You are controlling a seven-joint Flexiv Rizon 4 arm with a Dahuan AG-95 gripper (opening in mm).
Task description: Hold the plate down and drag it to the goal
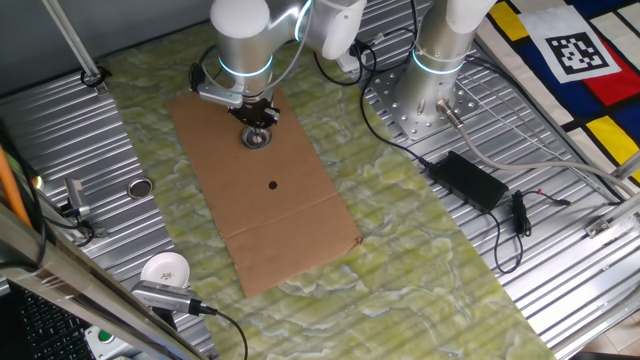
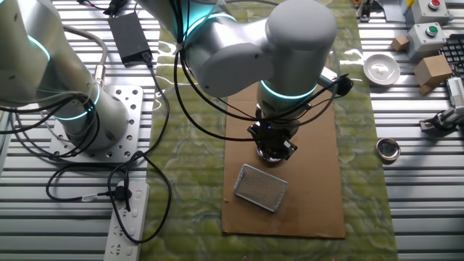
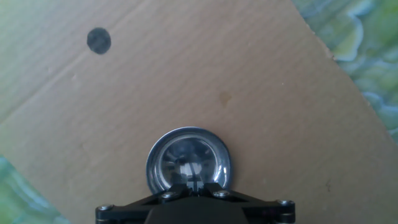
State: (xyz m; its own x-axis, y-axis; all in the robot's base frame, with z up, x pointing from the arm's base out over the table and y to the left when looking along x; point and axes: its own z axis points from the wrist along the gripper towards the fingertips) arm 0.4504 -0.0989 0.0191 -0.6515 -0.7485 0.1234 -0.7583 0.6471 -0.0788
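Note:
The plate (image 1: 257, 139) is a small shiny round silver dish with a raised rim. It lies on a brown cardboard sheet (image 1: 290, 220) near its far end. My gripper (image 1: 256, 120) stands straight over the plate, with its jaws together and its tip down in the dish's middle. In the hand view the plate (image 3: 188, 163) sits just in front of the gripper (image 3: 194, 184). A black dot (image 3: 98, 40) is marked on the cardboard up and to the left, and it also shows in one fixed view (image 1: 273, 184). In the other fixed view the gripper (image 2: 274, 145) hides most of the plate (image 2: 275, 156).
A metal mesh rectangle (image 2: 261, 187) lies on the cardboard close beside the plate. A white cup (image 1: 165, 270) and a dark flat metal disc (image 1: 139, 187) sit off the cardboard. A second arm's base (image 1: 430, 95) and a black power adapter (image 1: 468, 178) stand to the side.

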